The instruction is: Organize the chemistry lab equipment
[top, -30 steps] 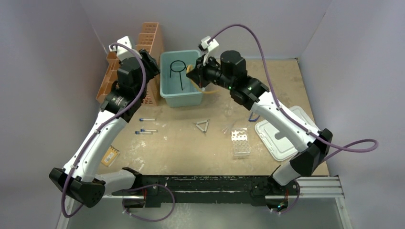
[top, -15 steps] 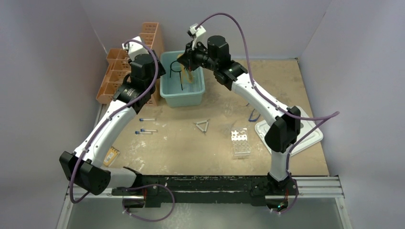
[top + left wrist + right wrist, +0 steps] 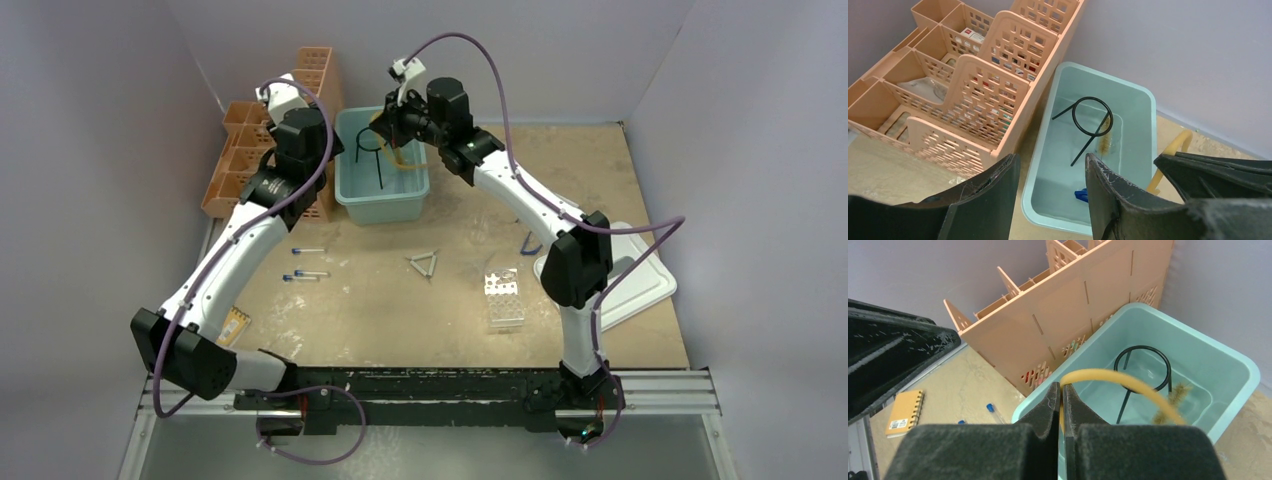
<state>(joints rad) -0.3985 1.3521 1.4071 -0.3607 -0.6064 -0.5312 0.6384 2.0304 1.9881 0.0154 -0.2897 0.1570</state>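
Stretching over the teal bin (image 3: pixel 385 207), right fingers (image 3: pixel 1045 412) pinch the amber hose (image 3: pixel 1118 376)

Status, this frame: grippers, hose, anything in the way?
Right gripper jaws shut on curved amber hose, over pale teal plastic bin. Left gripper open, empty. Black wire ring with stem in bin, under hose.
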